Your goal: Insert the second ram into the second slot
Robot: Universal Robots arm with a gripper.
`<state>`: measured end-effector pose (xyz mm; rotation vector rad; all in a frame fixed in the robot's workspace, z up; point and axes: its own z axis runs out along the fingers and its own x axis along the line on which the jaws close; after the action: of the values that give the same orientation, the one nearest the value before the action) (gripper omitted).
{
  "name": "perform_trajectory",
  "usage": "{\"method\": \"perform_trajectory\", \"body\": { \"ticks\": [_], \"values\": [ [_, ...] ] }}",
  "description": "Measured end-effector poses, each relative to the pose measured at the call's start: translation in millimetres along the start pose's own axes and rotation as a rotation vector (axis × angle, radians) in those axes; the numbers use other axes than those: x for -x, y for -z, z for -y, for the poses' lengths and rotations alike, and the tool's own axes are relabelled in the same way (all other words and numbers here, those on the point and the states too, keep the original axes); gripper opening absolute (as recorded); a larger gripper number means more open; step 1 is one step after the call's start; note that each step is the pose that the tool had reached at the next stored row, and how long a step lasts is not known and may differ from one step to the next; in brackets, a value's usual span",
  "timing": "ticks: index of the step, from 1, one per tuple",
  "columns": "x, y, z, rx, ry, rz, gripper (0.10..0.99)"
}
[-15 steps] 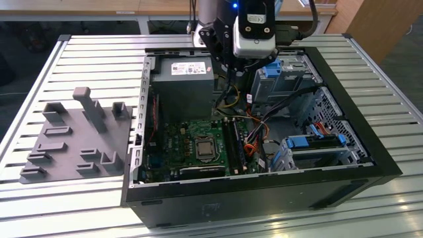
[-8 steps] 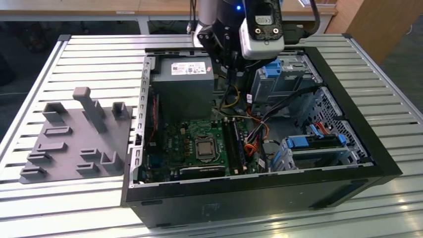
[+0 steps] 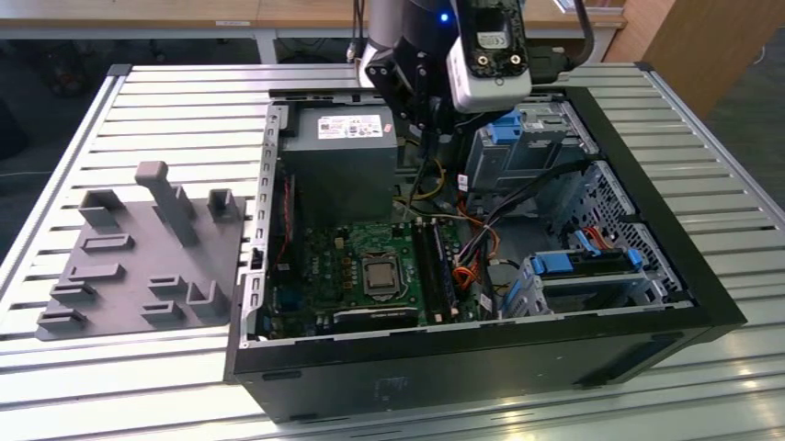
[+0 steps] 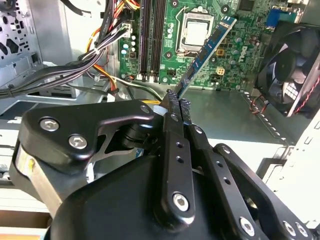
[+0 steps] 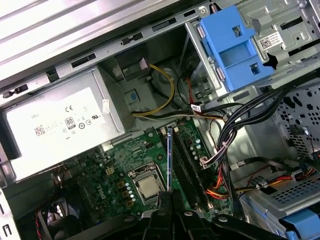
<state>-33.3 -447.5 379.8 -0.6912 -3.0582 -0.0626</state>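
Tool: black two-finger clamp, closed on end of second ram, long thin blue circuit-board stick. Ram aloft inside open black computer case, above green motherboard, near dark memory slots. Case on slatted metal bench.

There is one computer case, one grey tray and one metal table. The case has one power supply, one processor, one fan and several blue latches. One gripper grips one memory stick.

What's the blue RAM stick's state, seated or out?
Out: long blue circuit-board RAM stick clamped in the gripper's fingers, clear of the black memory slots.
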Motion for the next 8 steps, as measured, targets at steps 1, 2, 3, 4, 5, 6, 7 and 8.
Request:
{"method": "perform_trajectory", "body": {
  "ticks": [1, 2, 3, 4, 5, 6, 7, 8],
  "values": [
    [0.0, -0.3, 0.0, 0.0, 0.0, 0.0, 0.125],
    [0.0, -0.7, 0.0, 0.0, 0.0, 0.0, 0.125],
    [0.0, -1.2, 0.0, 0.0, 0.0, 0.0, 0.125],
    [0.0, -1.6, 0.1, 0.0, 0.0, 0.0, 0.125],
    [0.0, -1.8, 0.1, 0.0, 0.001, 0.0, 0.125],
    [0.0, -1.8, 0.1, 0.0, 0.003, 0.0, 0.125],
    [0.0, -1.9, 0.1, 0.0, 0.006, -0.0003, 0.125],
    [0.0, -1.9, 0.1, 0.0, 0.011, -0.0006, 0.125]
  ]
}}
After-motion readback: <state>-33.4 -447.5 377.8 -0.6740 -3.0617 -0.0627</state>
